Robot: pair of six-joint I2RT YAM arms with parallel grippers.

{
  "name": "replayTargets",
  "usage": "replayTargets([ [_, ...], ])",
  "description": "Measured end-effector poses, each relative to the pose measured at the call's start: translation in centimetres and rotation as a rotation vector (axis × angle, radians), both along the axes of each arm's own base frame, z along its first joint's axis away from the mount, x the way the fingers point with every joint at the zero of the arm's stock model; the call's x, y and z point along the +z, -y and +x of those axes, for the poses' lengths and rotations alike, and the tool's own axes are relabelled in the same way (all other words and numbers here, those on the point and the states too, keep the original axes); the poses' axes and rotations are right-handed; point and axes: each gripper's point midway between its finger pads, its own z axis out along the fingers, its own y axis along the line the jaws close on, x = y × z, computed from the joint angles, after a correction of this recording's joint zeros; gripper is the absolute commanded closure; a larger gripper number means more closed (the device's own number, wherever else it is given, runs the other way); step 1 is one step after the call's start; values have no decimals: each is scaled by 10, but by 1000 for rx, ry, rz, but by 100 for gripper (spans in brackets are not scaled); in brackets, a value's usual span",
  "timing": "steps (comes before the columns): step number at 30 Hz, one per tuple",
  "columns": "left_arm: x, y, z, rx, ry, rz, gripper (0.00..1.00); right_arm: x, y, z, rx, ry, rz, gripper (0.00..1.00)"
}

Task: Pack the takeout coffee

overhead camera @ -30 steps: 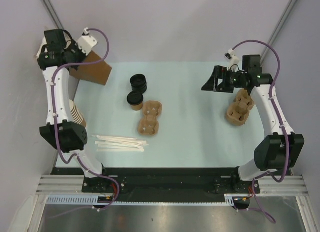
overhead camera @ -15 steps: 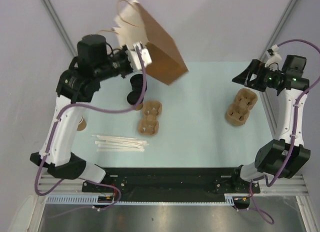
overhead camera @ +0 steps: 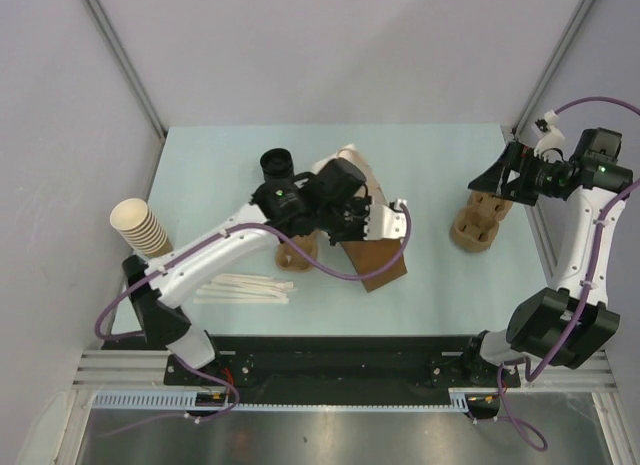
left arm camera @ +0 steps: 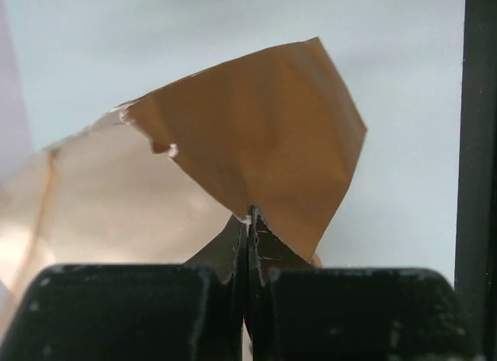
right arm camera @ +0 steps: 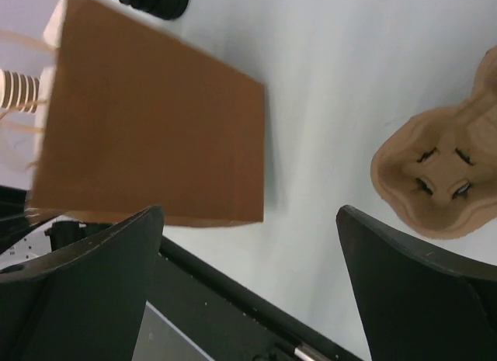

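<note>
Coffee cup: visible, in stack at L edge of table. Change: L pincer (left arm camera: 248, 217), clamped on paper bag (overhead camera: 380, 263) edge, has swung bag to table (overhead camera: 440, 295) ctr. R pincer (right arm camera: 250, 213) wide open, empty. Bag now staged for loading.

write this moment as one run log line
left hand: shut on paper bag, mid-table | right hand: open, empty, by cup carriers | lid stack: beyond left arm
</note>
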Motion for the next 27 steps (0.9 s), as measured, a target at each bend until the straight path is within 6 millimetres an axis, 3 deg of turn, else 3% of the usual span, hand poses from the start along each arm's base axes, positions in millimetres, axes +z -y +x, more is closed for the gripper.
replayTargets([
  [4, -25, 10, -8, -16, -22, 72, 94, -4, -3, -8, 23, -17, -4, 3],
  [11, -34, 15, -30, -95, 4, 142, 87, 0, -12, -17, 55, -16, 18, 4],
  [17, -42, 20, -32, -98, 2, 176, 52, 4, -24, -21, 86, -15, 40, 4],
  [18, -40, 21, -30, -87, 1, 174, 44, 5, -27, -22, 94, -17, 43, 4],
  [21, -25, 26, -27, -63, 3, 147, 36, 9, -36, -24, 118, -17, 45, 5],
  [27, 34, 39, -26, -33, 22, 1, 21, 33, -58, -24, 178, 47, 34, 5],
])
